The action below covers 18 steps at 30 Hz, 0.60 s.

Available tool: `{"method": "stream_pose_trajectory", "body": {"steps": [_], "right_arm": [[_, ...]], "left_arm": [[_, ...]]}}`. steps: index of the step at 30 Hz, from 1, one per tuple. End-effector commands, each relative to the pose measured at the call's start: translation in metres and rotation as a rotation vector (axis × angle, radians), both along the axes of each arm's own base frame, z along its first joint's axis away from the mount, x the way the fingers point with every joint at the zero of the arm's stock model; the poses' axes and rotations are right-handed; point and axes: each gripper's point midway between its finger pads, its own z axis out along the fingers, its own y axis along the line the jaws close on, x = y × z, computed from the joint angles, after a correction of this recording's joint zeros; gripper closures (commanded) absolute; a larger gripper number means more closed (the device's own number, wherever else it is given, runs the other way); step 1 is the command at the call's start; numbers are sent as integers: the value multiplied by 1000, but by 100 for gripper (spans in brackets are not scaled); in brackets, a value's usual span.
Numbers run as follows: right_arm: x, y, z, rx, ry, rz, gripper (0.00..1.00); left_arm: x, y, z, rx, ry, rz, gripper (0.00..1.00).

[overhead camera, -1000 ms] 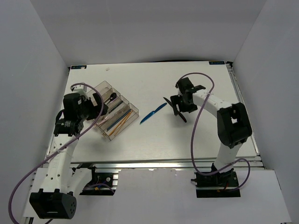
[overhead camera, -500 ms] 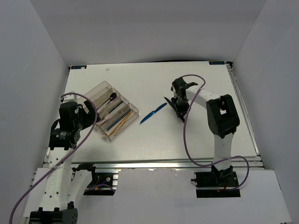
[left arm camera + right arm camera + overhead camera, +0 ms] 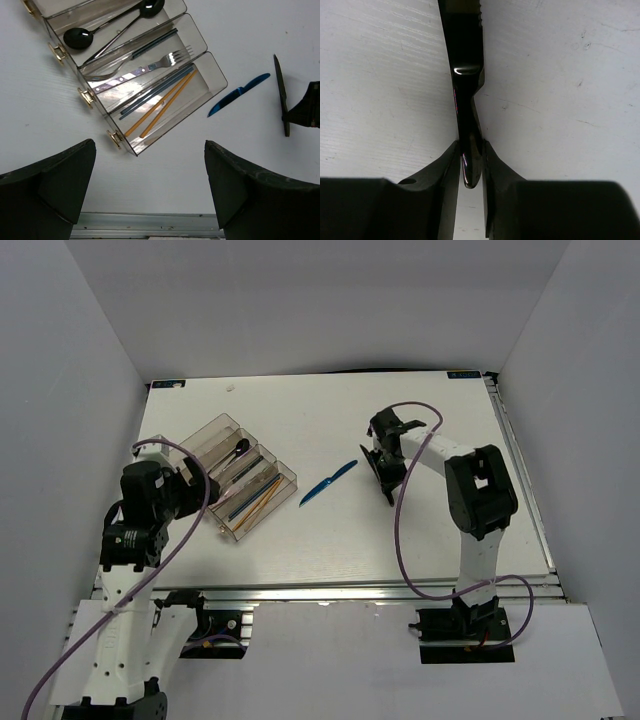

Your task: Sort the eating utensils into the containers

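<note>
Table (image 3: 300,410): white, with the tray on the left part and loose pieces toward the middle and right.
Tray (image 3: 217,67): clear plastic, long parallel compartments, lying at a slant just in front of the left arm.
Left gripper (image 3: 150,150): spread wide and holding nothing; it hangs over bare table beside the near end of the tray, touching neither the tray nor anything in it.
Right gripper (image 3: 381,460): right of the table's middle, its fingers (image 3: 447,165) pinched narrow on the handle end of the black knife.
Black knife (image 3: 462,60): slim, with a toothed edge on the blade. It sticks out ahead of the right gripper. Whether it rests on the table I cannot tell.
Blue knife (image 3: 328,482): flat on the table between the tray and the right gripper, apart from both.
Black spoons (image 3: 80,37): two, lying together in one compartment.
Silver forks (image 3: 167,59): in the next compartment, one with a dark handle.
Orange sticks (image 3: 162,105): two, in the outermost compartment on the blue knife's side.
Dark blue sticks (image 3: 155,90): in that same compartment, beside the orange ones.
</note>
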Motion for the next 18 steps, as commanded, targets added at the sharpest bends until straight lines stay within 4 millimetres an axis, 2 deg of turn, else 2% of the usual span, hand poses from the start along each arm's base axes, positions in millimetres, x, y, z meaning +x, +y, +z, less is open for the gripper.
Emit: {"method": "stream_pose_trajectory", "body": {"steps": [1, 5, 8, 10, 15, 16, 18], "right_arm": [[-40, -28, -47, -117, 157, -20, 100], [-33, -16, -24, -32, 81, -34, 100], [-26, -14, -8, -11, 20, -50, 100], [-26, -15, -4, -10, 2, -55, 100], [-26, -17, 13, 13, -51, -79, 100], [-30, -17, 13, 15, -47, -80, 100], [-29, -14, 22, 41, -76, -82, 100]], "left_arm": [[0, -14, 16, -40, -49, -71, 2], [4, -26, 14, -103, -69, -108, 2], [8, -40, 16, -172, -88, -152, 2], [10, -49, 11, -217, -84, -185, 2], [16, -70, 21, -346, -156, -255, 2], [17, -73, 16, -364, -154, -263, 2], [20, -78, 19, -403, -172, -274, 2]]}}
